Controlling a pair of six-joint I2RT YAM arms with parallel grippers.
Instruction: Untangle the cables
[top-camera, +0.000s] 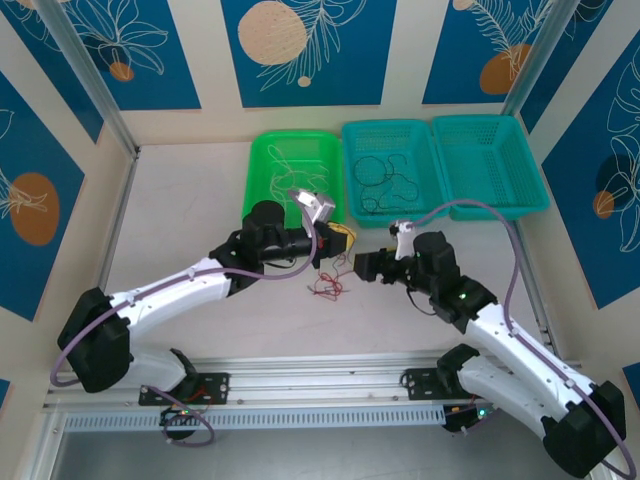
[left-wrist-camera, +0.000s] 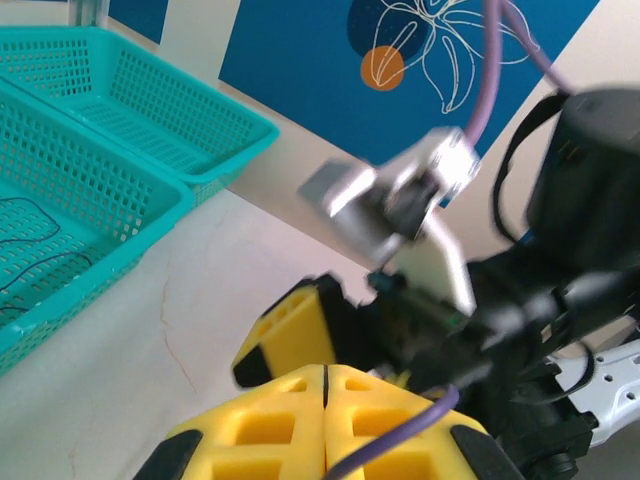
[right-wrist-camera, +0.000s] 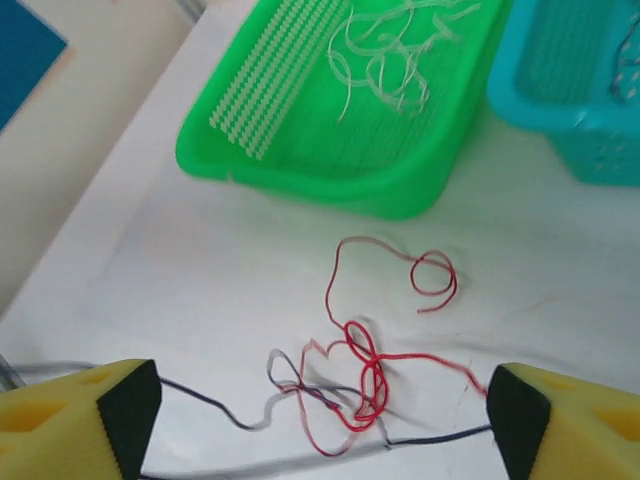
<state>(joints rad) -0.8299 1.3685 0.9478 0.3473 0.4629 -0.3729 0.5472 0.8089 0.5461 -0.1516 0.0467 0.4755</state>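
While high over red cables (right-wrist-camera: 360, 372), right fingers (right-wrist-camera: 70, 418) wide; left fingers (left-wrist-camera: 268, 428) together

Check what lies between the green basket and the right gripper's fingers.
In the right wrist view, a tangle of red cables with a dark cable through it lies on the table between the green basket and the open right gripper.

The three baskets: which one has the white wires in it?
The green basket, leftmost of the row, holds the white wires. Its teal neighbour holds black wires.
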